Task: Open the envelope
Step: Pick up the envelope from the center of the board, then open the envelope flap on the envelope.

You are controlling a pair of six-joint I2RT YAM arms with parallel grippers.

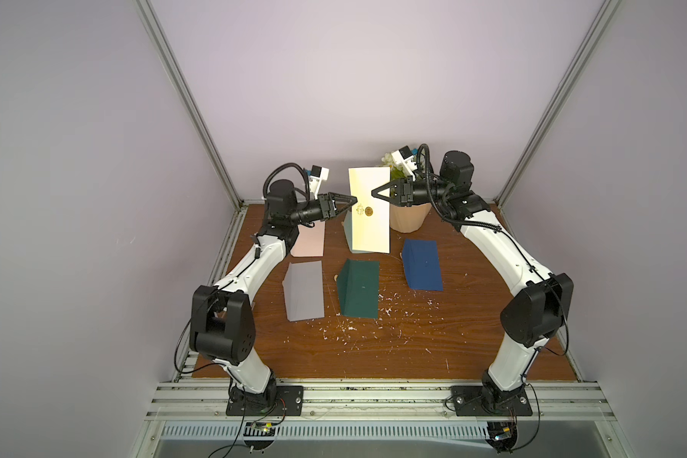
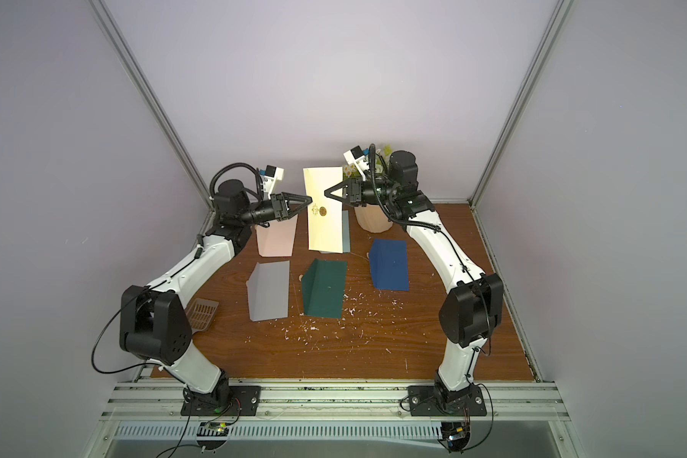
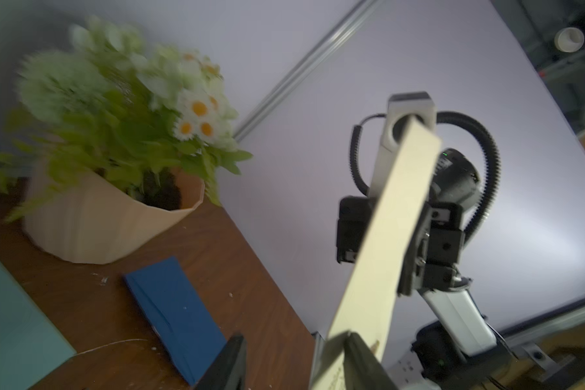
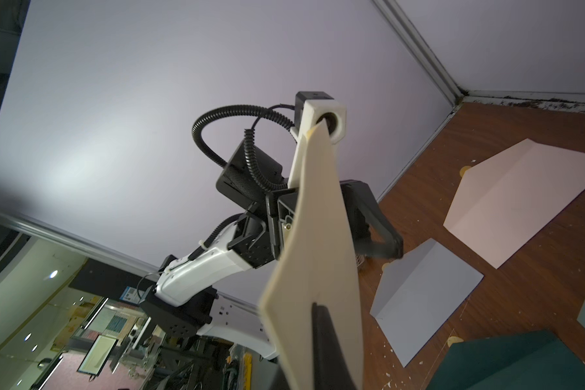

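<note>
A cream envelope [image 1: 369, 234] [image 2: 326, 234] hangs upright in the air above the back of the table, its round gold seal [image 1: 369, 211] facing the top views. My right gripper [image 1: 373, 193] [image 2: 326, 193] is shut on its right side; in the right wrist view one black finger [image 4: 325, 337] lies flat on the cream envelope [image 4: 318, 236]. My left gripper [image 1: 352, 199] [image 2: 309, 199] stands at the envelope's left edge. In the left wrist view the left gripper [image 3: 294, 358] is open, its jaws well apart, and the cream envelope [image 3: 395, 219] rests beside one finger [image 3: 362, 364].
A potted plant [image 1: 409, 222] [image 3: 108, 223] stands behind the right gripper. Flat on the wooden table [image 1: 413, 349] lie a blue envelope [image 1: 423, 263], a green one [image 1: 359, 287], a grey one [image 1: 304, 291], a pink one [image 1: 309, 240] and a pale teal one [image 1: 346, 230]. White scraps [image 1: 373, 317] litter the middle.
</note>
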